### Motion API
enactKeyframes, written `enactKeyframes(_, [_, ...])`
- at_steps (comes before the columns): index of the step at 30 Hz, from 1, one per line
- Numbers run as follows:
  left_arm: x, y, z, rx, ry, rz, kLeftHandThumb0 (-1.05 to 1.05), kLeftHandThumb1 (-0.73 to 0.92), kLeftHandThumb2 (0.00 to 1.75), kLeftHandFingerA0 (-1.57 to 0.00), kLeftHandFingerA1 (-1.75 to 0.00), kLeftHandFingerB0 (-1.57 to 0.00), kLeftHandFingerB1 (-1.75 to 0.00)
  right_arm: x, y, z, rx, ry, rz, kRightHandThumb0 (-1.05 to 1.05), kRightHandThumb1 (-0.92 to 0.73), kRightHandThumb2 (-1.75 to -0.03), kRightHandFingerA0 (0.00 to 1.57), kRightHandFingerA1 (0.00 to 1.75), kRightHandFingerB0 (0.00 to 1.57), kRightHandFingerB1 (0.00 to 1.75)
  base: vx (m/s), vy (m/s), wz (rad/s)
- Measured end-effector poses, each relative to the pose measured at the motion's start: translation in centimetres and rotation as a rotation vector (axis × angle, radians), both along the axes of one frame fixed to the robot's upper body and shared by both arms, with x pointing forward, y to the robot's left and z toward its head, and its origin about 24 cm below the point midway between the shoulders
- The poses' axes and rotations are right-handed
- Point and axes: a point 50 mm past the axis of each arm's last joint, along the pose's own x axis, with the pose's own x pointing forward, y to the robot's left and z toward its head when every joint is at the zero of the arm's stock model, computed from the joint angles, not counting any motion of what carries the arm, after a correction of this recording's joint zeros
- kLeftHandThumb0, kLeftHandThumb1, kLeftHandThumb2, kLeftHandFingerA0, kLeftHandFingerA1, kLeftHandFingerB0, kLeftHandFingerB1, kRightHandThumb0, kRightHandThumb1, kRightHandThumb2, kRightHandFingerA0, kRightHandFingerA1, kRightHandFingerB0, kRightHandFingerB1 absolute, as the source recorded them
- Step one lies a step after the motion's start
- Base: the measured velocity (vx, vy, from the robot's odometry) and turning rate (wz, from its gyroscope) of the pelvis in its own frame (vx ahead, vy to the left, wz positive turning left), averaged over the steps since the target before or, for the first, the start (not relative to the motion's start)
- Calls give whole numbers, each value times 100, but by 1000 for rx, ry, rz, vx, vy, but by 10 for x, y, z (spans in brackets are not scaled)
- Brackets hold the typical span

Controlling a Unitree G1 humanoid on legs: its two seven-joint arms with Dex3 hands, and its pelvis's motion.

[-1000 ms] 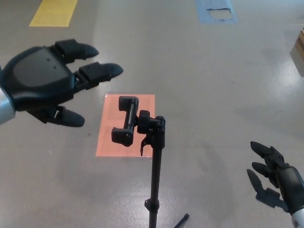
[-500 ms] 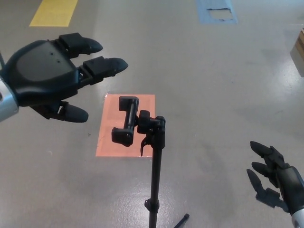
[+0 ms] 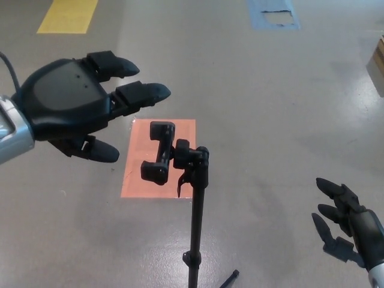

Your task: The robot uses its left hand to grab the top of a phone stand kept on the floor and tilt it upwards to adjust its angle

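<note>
Approach phase, by my reading. Left hand (image 3: pixel 69 111) has shifted rightward over the last second, its two fingers (image 3: pixel 144 94) now reaching closer to the phone stand (image 3: pixel 192 174), so the reach for a grip appears underway. Hand is spread wide, thumb below and fingers ahead, holding nothing and touching nothing; it sits up and to the left of the clamp (image 3: pixel 159 151), apart from it. Stand is upright on the grey floor (image 3: pixel 270 120), clamp in front of an orange floor patch (image 3: pixel 133 180), unchanged in pose. Right hand (image 3: pixel 348 231) is low at the edge, fingers apart, empty, well apart from the stand, unmoved.
</note>
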Motion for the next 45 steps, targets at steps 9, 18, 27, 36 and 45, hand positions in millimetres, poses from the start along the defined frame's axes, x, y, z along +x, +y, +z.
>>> enactKeyframes(9, [1,1,-7,23,3,-2,-86,72,107,-13,-41,-2,-24,1,0,1,0,-3,0,-66,-85,-65,25,37,16,30,0,0,0])
enactKeyframes(18, [1,2,-13,45,6,1,-86,92,68,-19,-27,0,-20,2,1,2,-2,-8,3,-71,-70,-90,19,45,13,40,0,0,0])
enactKeyframes(27, [1,2,-17,61,11,1,-86,91,70,-20,-29,-2,-21,3,1,2,-2,-8,3,-67,-84,-65,24,37,15,30,0,0,0])
enactKeyframes(36, [1,0,-18,62,16,-9,-85,73,107,-12,-39,-2,-24,3,1,2,-2,-7,4,-65,-85,-65,25,36,15,29,0,0,0])
enactKeyframes(45, [1,-2,-20,61,19,-16,-85,90,68,-20,-29,-3,-21,3,1,2,-5,-6,6,-71,-70,-89,18,44,12,40,0,0,0])
